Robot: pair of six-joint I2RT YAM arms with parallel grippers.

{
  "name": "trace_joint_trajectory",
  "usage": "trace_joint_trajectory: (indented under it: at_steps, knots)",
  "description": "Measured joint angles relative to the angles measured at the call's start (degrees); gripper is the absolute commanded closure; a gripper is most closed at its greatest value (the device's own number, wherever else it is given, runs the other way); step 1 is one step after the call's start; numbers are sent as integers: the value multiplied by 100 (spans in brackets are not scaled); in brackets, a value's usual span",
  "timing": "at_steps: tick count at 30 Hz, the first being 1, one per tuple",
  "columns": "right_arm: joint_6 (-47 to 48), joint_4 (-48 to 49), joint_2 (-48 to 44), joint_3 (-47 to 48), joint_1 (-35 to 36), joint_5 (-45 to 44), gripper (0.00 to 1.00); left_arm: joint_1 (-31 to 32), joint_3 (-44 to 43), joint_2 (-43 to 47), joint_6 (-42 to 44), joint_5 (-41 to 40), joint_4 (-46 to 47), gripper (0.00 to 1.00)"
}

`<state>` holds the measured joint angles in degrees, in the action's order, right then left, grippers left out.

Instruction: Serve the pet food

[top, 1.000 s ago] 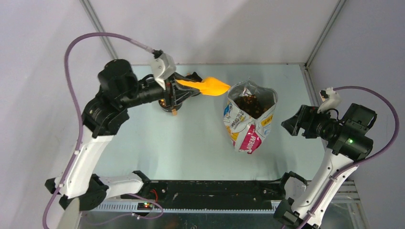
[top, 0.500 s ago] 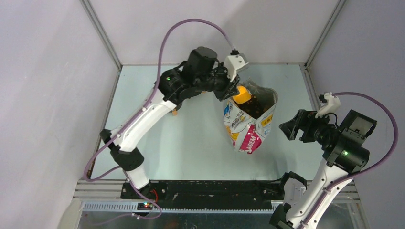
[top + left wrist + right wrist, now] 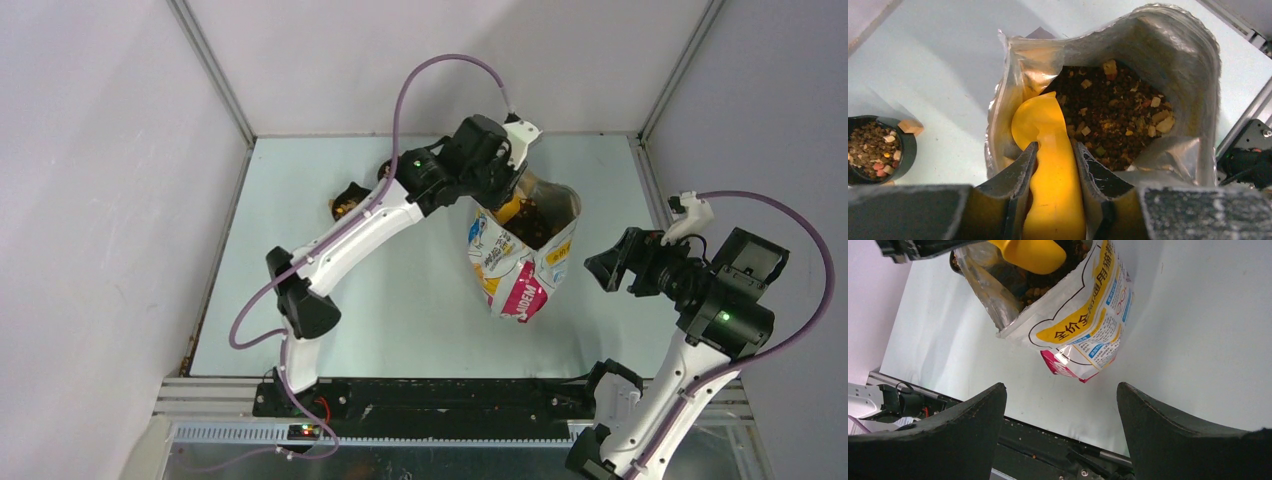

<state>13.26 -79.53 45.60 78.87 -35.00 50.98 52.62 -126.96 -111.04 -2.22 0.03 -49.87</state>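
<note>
Foil-lined cat-food bag (image 3: 525, 255) stands open mid-table. My left pincer (image 3: 1054, 148), clamped on the orange scoop (image 3: 1050, 170), has swung from a black bowl (image 3: 909, 150) into the bag's mouth: another load beginning. Right pincer (image 3: 1060, 388) hangs wide nearby. Pet food (image 3: 1118, 115): brown pellets, tan and reddish bits, heaped inside; some in a bowl.

One bag (image 3: 520, 262), one scoop (image 3: 1052, 185), two bowls (image 3: 909, 150), two pincers: left pincer (image 3: 1054, 145) and right pincer (image 3: 1060, 387).

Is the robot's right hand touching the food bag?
Apart. The right wrist view shows the right hand open and well short of the bag, with bare table between them.
</note>
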Motion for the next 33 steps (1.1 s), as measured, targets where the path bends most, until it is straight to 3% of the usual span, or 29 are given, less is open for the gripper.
trace_joint_trajectory:
  at_steps: [21, 33]
  knots:
    - [-87, 87, 190, -24, 44, 181, 16, 319, 105, -761, -350, -887, 236, 100]
    - [-131, 162, 197, -24, 72, 225, 17, 317, 236, -863, -717, -673, 417, 100]
